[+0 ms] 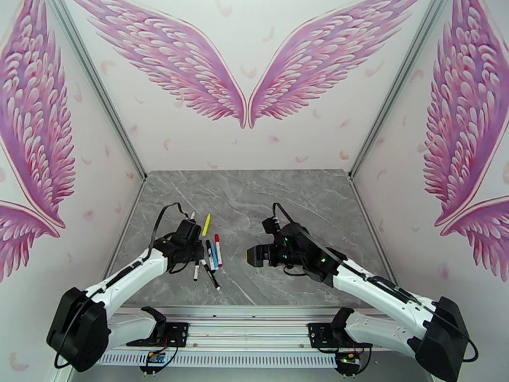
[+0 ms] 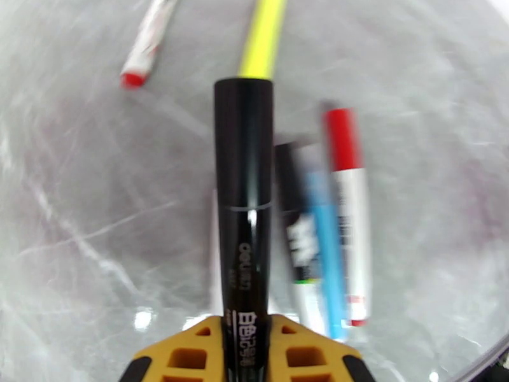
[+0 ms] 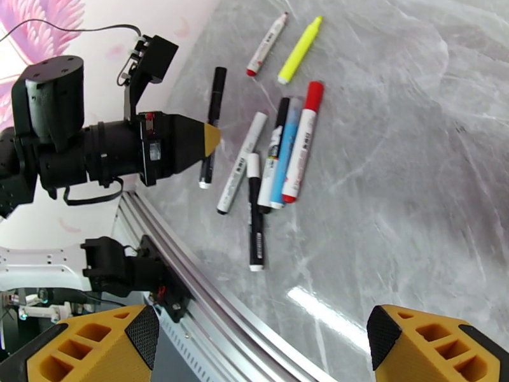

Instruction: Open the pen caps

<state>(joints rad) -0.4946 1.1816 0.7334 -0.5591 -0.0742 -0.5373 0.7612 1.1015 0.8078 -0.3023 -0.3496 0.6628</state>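
Left gripper (image 3: 210, 140) is clamped tight on a black pen (image 2: 245, 186). Its yellow fingers (image 2: 191, 351) are pressed in on both sides of the barrel close to the near end, and the rest of the pen pokes straight out ahead. There is a thin seam ringing the barrel partway along, and the black cap (image 2: 244, 135) beyond it is still seated. I can't tell whether the pen is clear of the bench (image 1: 286, 198).

The right gripper (image 3: 264, 342) sits near the middle of the bench towards the near edge. Its two fingers (image 3: 95, 348) are spread wide with nothing between them, and it is aimed across at the left one.

The other pens lie left of centre, nearer the near edge than the far one. Three are side by side and touching: a white pen with a red cap (image 3: 313, 95), a blue pen (image 3: 284, 154) and a black-and-white pen (image 3: 273, 144). Just beside them is a plain white pen (image 3: 242, 162) lying at a slant, and a black pen with a white end (image 3: 255, 218) points at the near edge. Farther back, towards the far edge, a yellow highlighter (image 3: 300, 41) and a white pen with a red tip (image 3: 267, 42) lie near each other but apart. Every cap I can make out is on its pen.
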